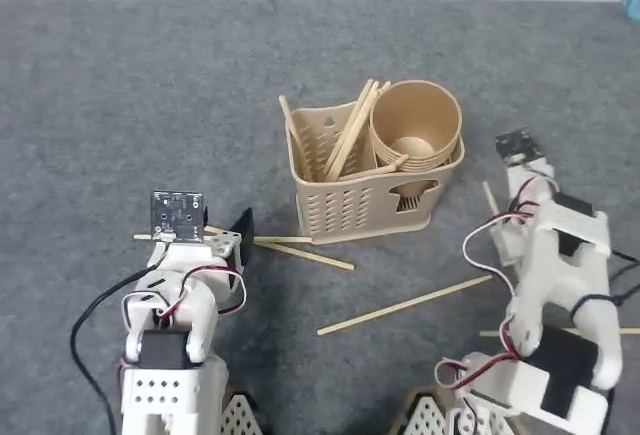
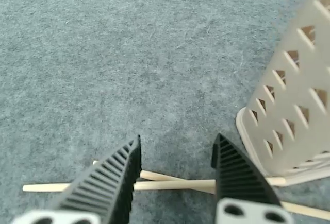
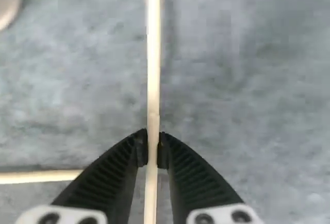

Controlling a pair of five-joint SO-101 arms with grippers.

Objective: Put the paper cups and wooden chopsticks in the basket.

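Right hand [image 3: 152, 149]: clamped on a pale, slim wooden chopstick [image 3: 153, 54] lying on the carpet, right of the basket [image 1: 350, 205].
My next move: I'd lift gently, then tip it end-first into the basket.
Left hand [image 2: 178, 154]: jaws apart over two crossed chopsticks [image 2: 170, 185] beside the basket.
Paper cups [image 1: 415, 120]: brown, nested, already in the basket.

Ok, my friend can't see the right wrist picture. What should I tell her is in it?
The right gripper is shut on a wooden chopstick above grey carpet. A second chopstick lies on the carpet nearby, and a corner of the basket shows at the picture's edge.
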